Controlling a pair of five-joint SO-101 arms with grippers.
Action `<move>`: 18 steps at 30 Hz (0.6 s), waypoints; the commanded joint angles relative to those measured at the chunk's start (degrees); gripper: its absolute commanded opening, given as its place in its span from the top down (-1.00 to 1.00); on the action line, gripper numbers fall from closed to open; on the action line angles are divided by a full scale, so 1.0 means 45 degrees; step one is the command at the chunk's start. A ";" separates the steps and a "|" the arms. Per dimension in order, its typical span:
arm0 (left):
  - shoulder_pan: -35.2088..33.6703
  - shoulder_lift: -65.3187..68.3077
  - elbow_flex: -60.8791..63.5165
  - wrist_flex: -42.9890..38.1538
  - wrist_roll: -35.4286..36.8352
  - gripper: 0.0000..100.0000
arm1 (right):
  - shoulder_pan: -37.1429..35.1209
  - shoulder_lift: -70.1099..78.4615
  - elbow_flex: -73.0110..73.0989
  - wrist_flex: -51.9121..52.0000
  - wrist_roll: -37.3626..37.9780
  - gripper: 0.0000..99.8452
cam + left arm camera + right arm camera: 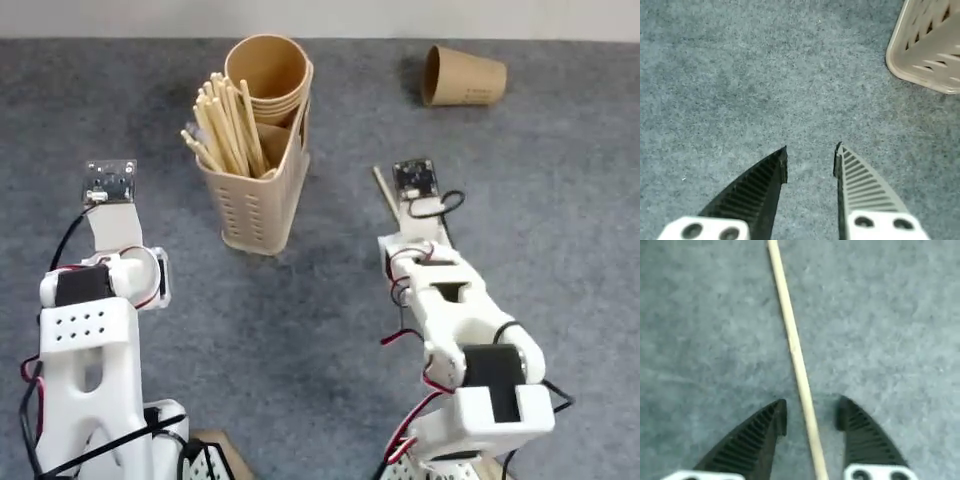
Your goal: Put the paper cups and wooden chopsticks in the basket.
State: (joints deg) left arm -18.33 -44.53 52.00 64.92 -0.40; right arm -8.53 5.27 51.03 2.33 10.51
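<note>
A beige slotted basket (262, 205) stands on the grey carpet, holding several wooden chopsticks (228, 125) and stacked paper cups (268, 70). Another paper cup (463, 77) lies on its side at the back right. One chopstick (796, 355) lies flat on the carpet and runs between the fingers of my right gripper (810, 415), which is open around it without touching. In the high view this chopstick (383, 188) pokes out beside the right arm's wrist. My left gripper (810, 161) is open over bare carpet, left of the basket (930, 45).
Grey carpet covers the whole work surface. The left arm (95, 310) stands at the front left and the right arm (460, 330) at the front right, with open carpet between them in front of the basket.
</note>
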 commanded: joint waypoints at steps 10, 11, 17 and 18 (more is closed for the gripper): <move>-0.0088 -0.0322 -0.0029 -0.0137 -0.0020 0.64 | 0.1045 -0.2335 -0.1416 -0.0322 -0.0508 0.99; -0.0088 -0.0322 -0.0029 -0.0137 -0.0020 0.64 | 0.1123 -0.3175 -0.1573 -0.0518 -0.1074 0.99; -0.0088 -0.0322 -0.0029 -0.0156 -0.0020 0.64 | 0.0381 -0.8176 -0.1709 -0.4171 -0.3712 0.99; -0.0088 -0.0322 -0.0029 -0.0156 -0.0020 0.64 | 0.0049 -0.8645 -0.1690 -0.4972 -0.3770 0.99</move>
State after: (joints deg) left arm -18.33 -44.53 52.00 64.92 -0.40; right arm -5.10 -23.30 45.85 -11.03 -3.47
